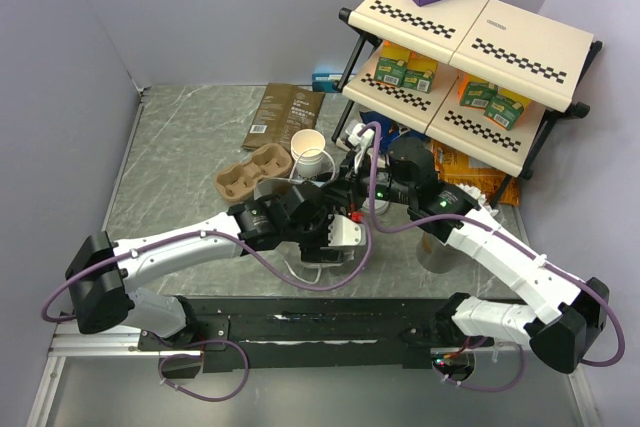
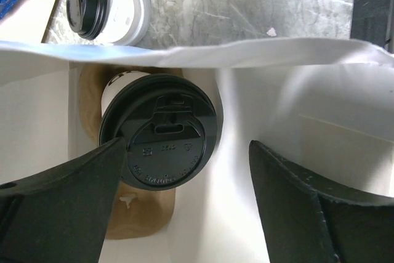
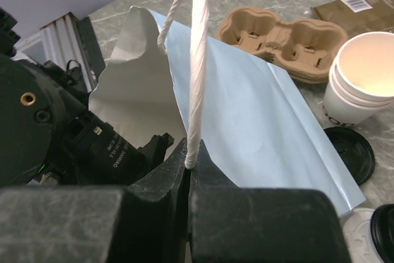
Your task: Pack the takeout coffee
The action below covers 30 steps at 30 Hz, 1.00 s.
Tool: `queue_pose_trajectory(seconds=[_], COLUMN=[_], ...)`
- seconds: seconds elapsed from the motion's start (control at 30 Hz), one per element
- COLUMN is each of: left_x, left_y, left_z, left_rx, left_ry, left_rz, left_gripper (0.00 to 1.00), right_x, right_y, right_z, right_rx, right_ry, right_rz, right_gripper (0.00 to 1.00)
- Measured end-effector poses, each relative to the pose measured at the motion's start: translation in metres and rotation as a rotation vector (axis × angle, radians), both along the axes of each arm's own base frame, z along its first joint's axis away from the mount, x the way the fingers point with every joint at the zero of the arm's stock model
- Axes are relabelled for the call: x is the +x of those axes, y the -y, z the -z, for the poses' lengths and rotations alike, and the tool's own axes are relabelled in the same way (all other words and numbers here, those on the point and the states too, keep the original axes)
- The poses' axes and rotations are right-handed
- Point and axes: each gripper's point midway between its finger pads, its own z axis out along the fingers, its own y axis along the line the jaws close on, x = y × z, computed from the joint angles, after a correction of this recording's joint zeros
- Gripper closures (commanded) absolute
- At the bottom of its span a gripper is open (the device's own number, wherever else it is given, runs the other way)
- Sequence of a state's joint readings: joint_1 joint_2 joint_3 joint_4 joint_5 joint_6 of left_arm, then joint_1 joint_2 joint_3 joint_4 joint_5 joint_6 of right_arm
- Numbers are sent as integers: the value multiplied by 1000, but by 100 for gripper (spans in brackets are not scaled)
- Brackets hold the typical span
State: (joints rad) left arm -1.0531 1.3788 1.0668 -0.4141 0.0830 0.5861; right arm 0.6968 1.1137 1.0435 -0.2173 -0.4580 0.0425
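Observation:
A takeout coffee cup (image 2: 157, 133), white with a black lid, stands inside the white paper bag (image 2: 277, 72) on a brown carrier (image 2: 132, 217). My left gripper (image 2: 188, 146) hangs over it inside the bag and is open. Its left finger (image 2: 68, 201) is at the lid's edge, and its right finger (image 2: 308, 201) is well clear of the cup. Another lidded cup (image 2: 86, 1) is outside the bag on the table. My right gripper (image 3: 189, 167) is shut on the bag's white twisted handle (image 3: 197, 60) and holds that side of the bag (image 3: 258, 127) up.
A brown pulp carrier (image 3: 283, 35) and a stack of open white cups (image 3: 363, 84) stand behind the bag. A loose black lid (image 3: 351, 152) lies beside them, and a dark coffee pouch (image 1: 283, 115) lies further back. A checkered shelf (image 1: 470, 37) with boxes stands at the back right.

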Motion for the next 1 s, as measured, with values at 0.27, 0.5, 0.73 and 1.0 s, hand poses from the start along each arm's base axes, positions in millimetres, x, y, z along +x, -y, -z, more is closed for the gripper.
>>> queue_pose_trajectory(seconds=[0.27,0.5,0.73,1.0], left_x=[-5,7,13,25], left_y=[1,12,14,16], left_z=[-6,-35,-31,-11], left_rx=[-42,-150,-147,-98], left_ry=[-28,46,92,140], left_rz=[10,-1,9,9], left_gripper=[64,66,73,79], right_x=[-2,-3,-3,1], right_y=[1,7,7,11], right_z=[2,14,15,16], right_rx=[-2,-42,-45,-48], right_ry=[-19,-52,-54,-54], right_rz=[-4,9,12,28], right_gripper=[100,100,100,100])
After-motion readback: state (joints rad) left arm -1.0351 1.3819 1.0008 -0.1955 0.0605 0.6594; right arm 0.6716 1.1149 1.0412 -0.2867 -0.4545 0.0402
